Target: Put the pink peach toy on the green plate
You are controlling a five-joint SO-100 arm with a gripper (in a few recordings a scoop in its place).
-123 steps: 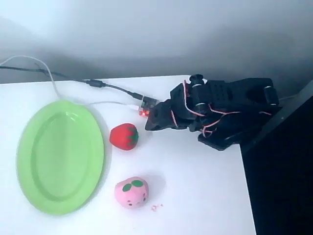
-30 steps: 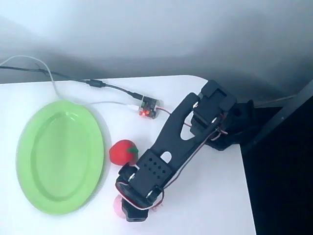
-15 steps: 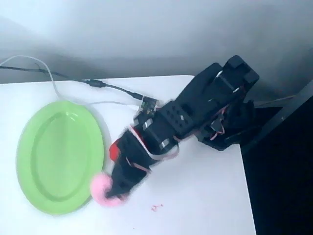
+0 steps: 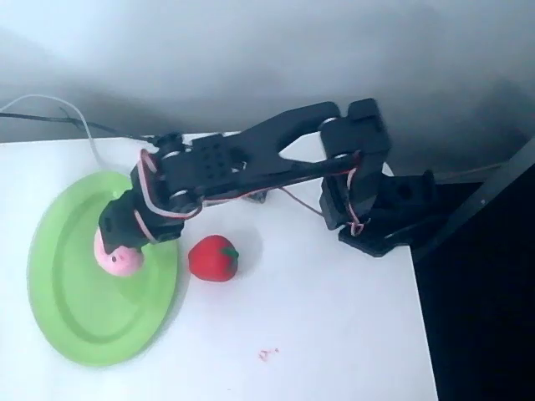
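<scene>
Gripper [image 4: 119, 242] clamped on pink peach toy [image 4: 118, 259] | poised over green plate [image 4: 58, 292], apparently for release | strawberry [image 4: 212, 257] beside rim

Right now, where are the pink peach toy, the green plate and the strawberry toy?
pink peach toy [image 4: 118, 260], overhead view, its exposed lower side
green plate [image 4: 63, 330], overhead view, bare lower rim
strawberry toy [image 4: 211, 258], overhead view, red body

The white table [image 4: 334, 334] holds the green plate [image 4: 67, 326] near its left edge. A red strawberry toy [image 4: 212, 257] sits just beside the plate.
</scene>
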